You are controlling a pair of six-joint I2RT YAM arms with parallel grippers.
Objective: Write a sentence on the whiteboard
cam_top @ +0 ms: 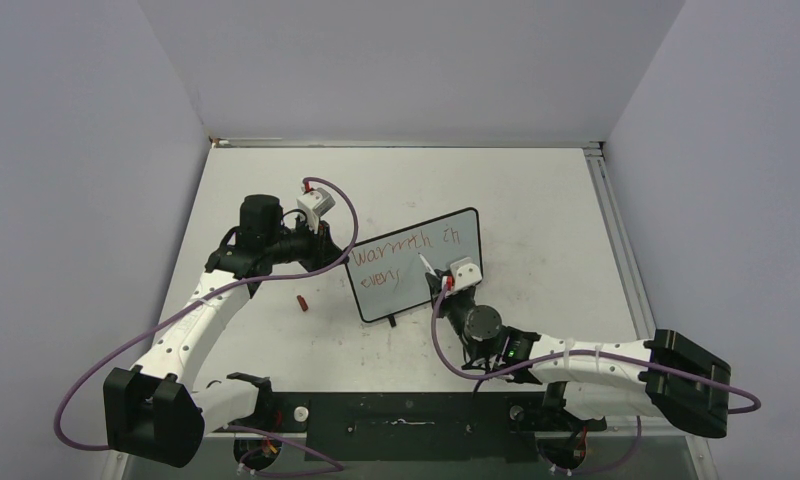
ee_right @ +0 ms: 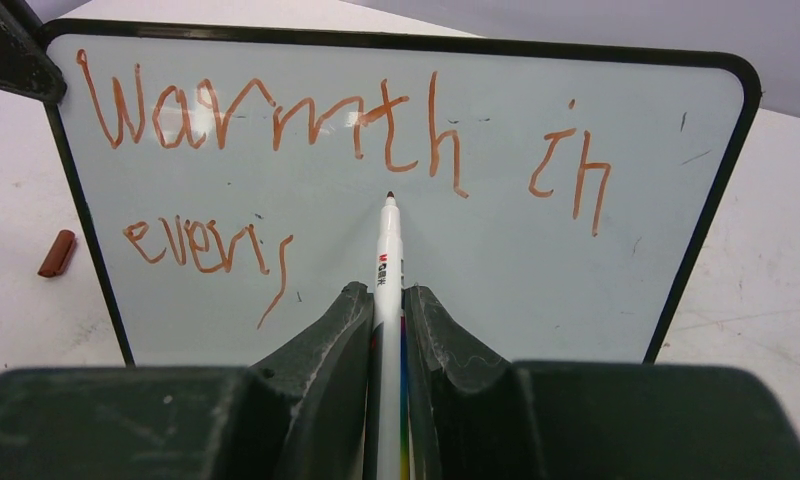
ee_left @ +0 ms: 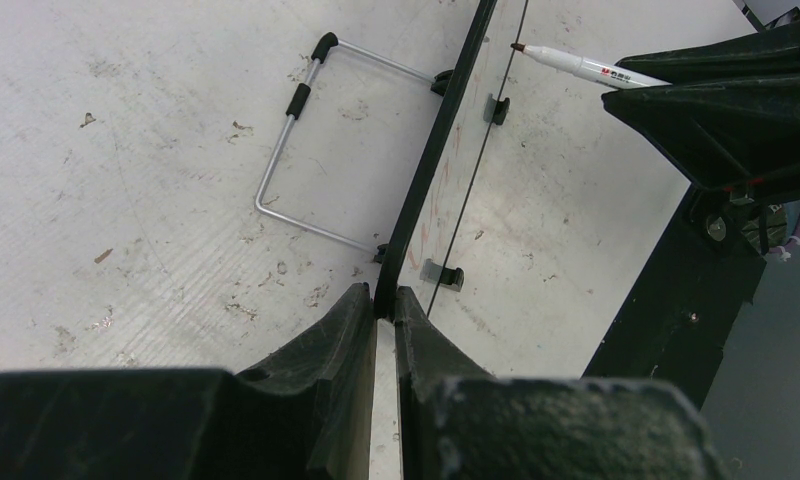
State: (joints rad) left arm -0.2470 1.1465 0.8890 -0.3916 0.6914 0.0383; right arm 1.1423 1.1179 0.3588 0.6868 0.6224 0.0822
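Both my grippers are clamped tight: the left gripper (ee_left: 384,300) on the board's frame, the right gripper (ee_right: 386,300) on a pen.

The small rectangular whiteboard (cam_top: 416,265), a pale surface in a thin black rounded frame, stands propped near the middle of the scuffed white table (cam_top: 536,200), with a bent wire stand (ee_left: 296,150) behind it. My left fingers pinch its left edge. My right fingers grip a slim white marker (ee_right: 388,240), whose tip points at the board just under "Warmth"; I cannot tell whether it touches. The red handwritten sentence (ee_right: 316,120) reads "Warmth in" above "every". A small red-brown marker cap (ee_right: 56,253) lies on the table, left of the board.
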